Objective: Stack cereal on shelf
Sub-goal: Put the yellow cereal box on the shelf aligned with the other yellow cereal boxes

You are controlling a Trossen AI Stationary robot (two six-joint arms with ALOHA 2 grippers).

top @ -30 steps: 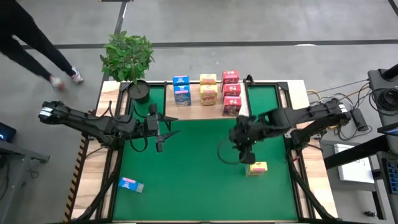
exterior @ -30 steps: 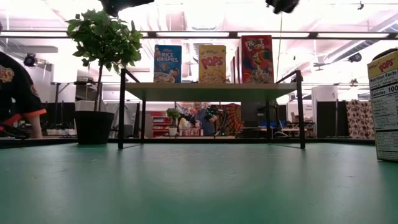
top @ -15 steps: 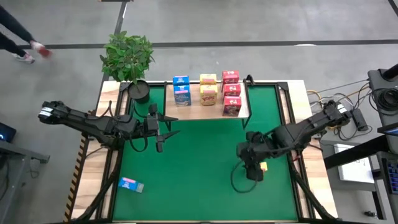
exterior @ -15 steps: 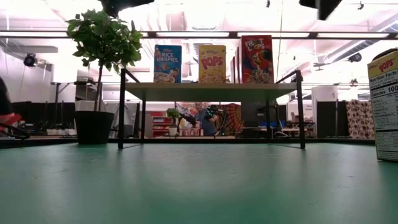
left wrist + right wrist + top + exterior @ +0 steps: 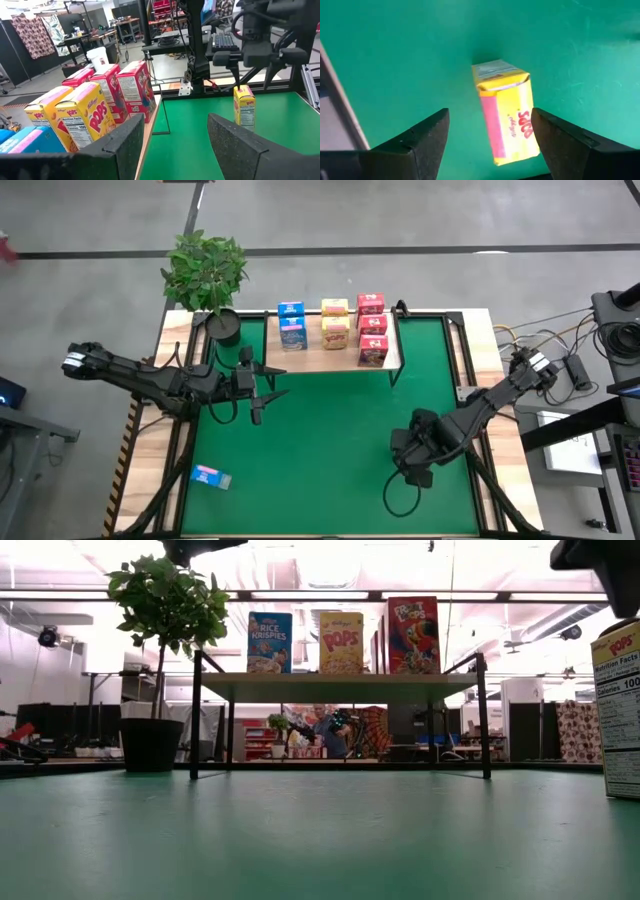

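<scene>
The right claw [image 5: 418, 463] hangs wide open directly above a yellow cereal box [image 5: 506, 110] standing on the green surface [image 5: 320, 440], the box between its spread fingers [image 5: 415, 142] but untouched, while the left claw [image 5: 258, 387] waits open near the shelf [image 5: 330, 358].

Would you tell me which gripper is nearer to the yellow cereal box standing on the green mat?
The right gripper is nearer: it hangs directly above the yellow box, jaws open on either side of it. The left gripper waits open far across the mat, in front of the shelf.
</scene>
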